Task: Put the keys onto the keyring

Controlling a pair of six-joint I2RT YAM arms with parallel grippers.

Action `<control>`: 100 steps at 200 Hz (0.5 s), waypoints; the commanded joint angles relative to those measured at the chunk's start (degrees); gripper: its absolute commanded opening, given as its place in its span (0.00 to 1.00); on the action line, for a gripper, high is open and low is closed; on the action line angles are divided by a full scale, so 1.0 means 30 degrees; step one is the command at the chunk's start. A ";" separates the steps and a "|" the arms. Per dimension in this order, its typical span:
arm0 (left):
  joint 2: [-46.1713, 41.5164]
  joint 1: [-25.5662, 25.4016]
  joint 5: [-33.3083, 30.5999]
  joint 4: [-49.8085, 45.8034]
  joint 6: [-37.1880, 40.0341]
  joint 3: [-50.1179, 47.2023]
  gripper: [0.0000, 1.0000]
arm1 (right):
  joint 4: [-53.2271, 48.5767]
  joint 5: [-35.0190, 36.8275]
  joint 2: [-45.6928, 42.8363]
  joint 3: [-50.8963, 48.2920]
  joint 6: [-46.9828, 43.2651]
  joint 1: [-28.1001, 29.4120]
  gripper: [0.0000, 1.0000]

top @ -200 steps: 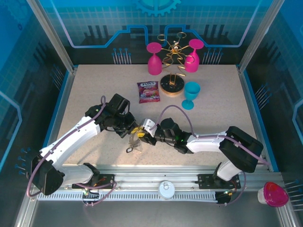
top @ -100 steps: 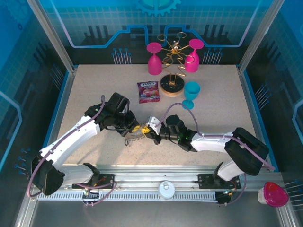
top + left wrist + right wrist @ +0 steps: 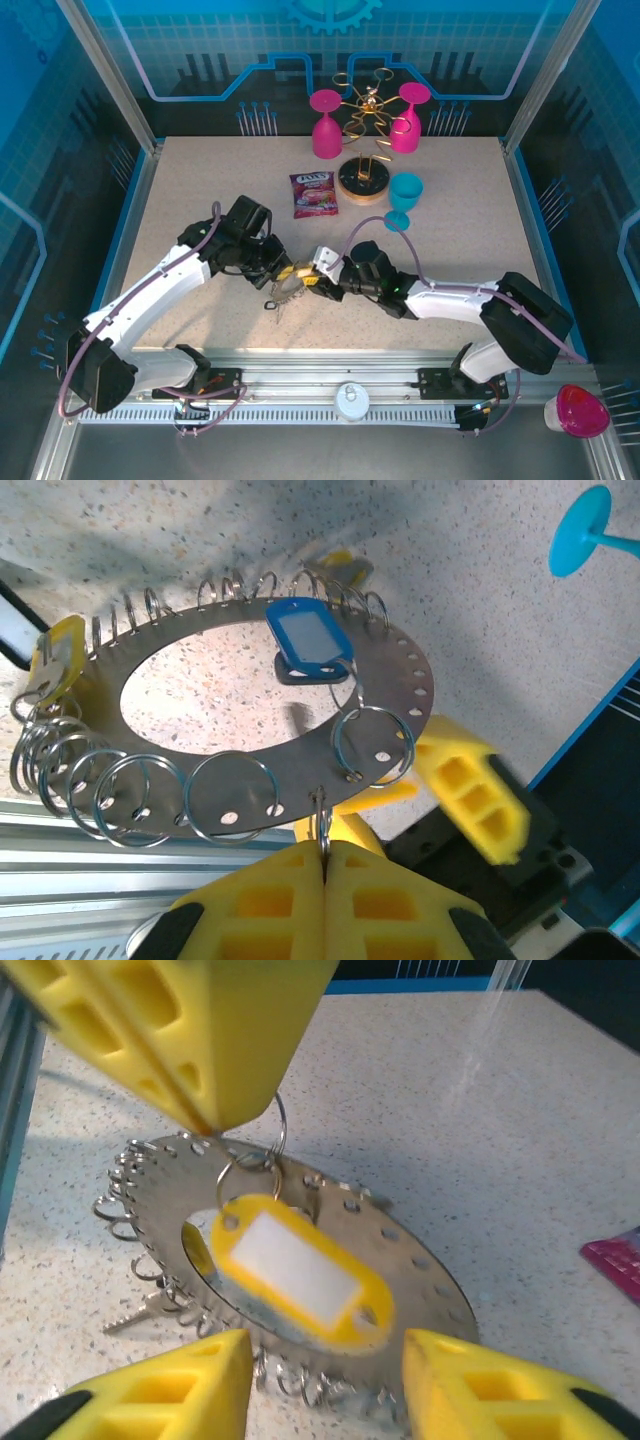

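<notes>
Keyring (image 3: pixel 392 670) hangs tilted low over the worktop (image 3: pixel 500 1110), between the two arms. Left claw (image 3: pixel 325 852) is clenched on one wire loop at its rim, probably to present the rim to the other arm. Yellow key tag (image 3: pixel 300 1270) dangles beside that grip, and a blue key tag (image 3: pixel 308 640) lies across the ring. Right claw (image 3: pixel 325 1370) is released, jaws astride the yellow tag and gripping nothing.

White arms (image 3: pixel 150 290), black joints (image 3: pixel 245 222) (lilac cables (image 3: pixel 380 227)), yellow foam fingers (image 3: pixel 265 905).

1 overhead view; 2 wrist close-ups share the keyring (image 3: pixel 400 685).
</notes>
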 commanded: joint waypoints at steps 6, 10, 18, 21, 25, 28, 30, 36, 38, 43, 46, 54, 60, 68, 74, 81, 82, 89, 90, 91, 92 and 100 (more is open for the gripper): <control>-0.0412 0.0058 0.0396 0.0051 -0.0846 -0.0278 0.00 | 0.2339 0.0376 -0.1093 -0.1284 -0.1024 0.0025 0.47; -0.0435 0.0061 0.0440 0.0125 -0.0950 -0.0330 0.00 | 0.2703 0.0333 -0.1059 -0.1380 -0.1225 0.0113 0.47; -0.0435 0.0049 0.0555 0.0216 -0.1137 -0.0433 0.00 | 0.3310 0.0271 -0.0886 -0.1451 -0.1727 0.0388 0.46; -0.0467 0.0062 0.0550 0.0220 -0.1196 -0.0470 0.00 | 0.3521 0.0298 -0.0775 -0.1442 -0.1912 0.0504 0.46; -0.0485 0.0052 0.0563 0.0220 -0.1282 -0.0493 0.00 | 0.3800 0.0389 -0.0629 -0.1425 -0.2099 0.0670 0.46; -0.0492 0.0051 0.0566 0.0242 -0.1324 -0.0518 0.00 | 0.4033 0.0434 -0.0512 -0.1424 -0.2211 0.0770 0.45; -0.0499 0.0056 0.0603 0.0240 -0.1373 -0.0538 0.00 | 0.4184 0.0473 -0.0410 -0.1402 -0.2252 0.0829 0.45; -0.0552 0.0050 0.0642 0.0300 -0.1485 -0.0604 0.00 | 0.4699 0.0515 -0.0155 -0.1366 -0.2387 0.0996 0.45; -0.0573 0.0055 0.0629 0.0313 -0.1537 -0.0625 0.00 | 0.4856 0.0515 -0.0079 -0.1329 -0.2399 0.1025 0.45; -0.0624 0.0048 0.0627 0.0373 -0.1634 -0.0681 0.00 | 0.5244 0.0519 0.0126 -0.1286 -0.2343 0.1128 0.44; -0.0645 0.0051 0.0625 0.0390 -0.1687 -0.0728 0.00 | 0.5469 0.0542 0.0227 -0.1231 -0.2307 0.1164 0.44; -0.0728 0.0061 0.0654 0.0467 -0.1846 -0.0824 0.00 | 0.5816 0.0614 0.0478 -0.1068 -0.2234 0.1284 0.43; -0.0786 0.0050 0.0672 0.0504 -0.1954 -0.0872 0.00 | 0.5994 0.0623 0.0667 -0.0919 -0.2223 0.1414 0.42; -0.0833 0.0054 0.0711 0.0611 -0.2101 -0.0995 0.00 | 0.6182 0.0633 0.0903 -0.0735 -0.2113 0.1478 0.42; -0.0875 0.0053 0.0741 0.0684 -0.2197 -0.1072 0.00 | 0.6348 0.0554 0.1088 -0.0650 -0.2020 0.1558 0.41; -0.0889 0.0051 0.0798 0.0767 -0.2313 -0.1151 0.00 | 0.6472 0.0489 0.1231 -0.0536 -0.1929 0.1631 0.41; -0.0900 0.0049 0.0814 0.0801 -0.2305 -0.1160 0.00 | 0.6476 0.0489 0.1257 -0.0511 -0.1903 0.1641 0.41; -0.0933 0.0062 0.0874 0.0852 -0.2369 -0.1226 0.00 | 0.6547 0.0515 0.1441 -0.0423 -0.1851 0.1733 0.41; -0.0933 0.0055 0.0867 0.0862 -0.2377 -0.1242 0.00 | 0.6558 0.0515 0.1465 -0.0411 -0.1848 0.1750 0.41; -0.0939 0.0066 0.0863 0.0862 -0.2381 -0.1250 0.00 | 0.6578 0.0515 0.1491 -0.0405 -0.1847 0.1773 0.41; -0.0954 0.0056 0.0861 0.0863 -0.2398 -0.1254 0.00 | 0.6588 0.0516 0.1505 -0.0402 -0.1832 0.1785 0.41; -0.0953 0.0069 0.0888 0.0884 -0.2443 -0.1287 0.00 | 0.6732 0.0478 0.1696 -0.0370 -0.1755 0.1838 0.40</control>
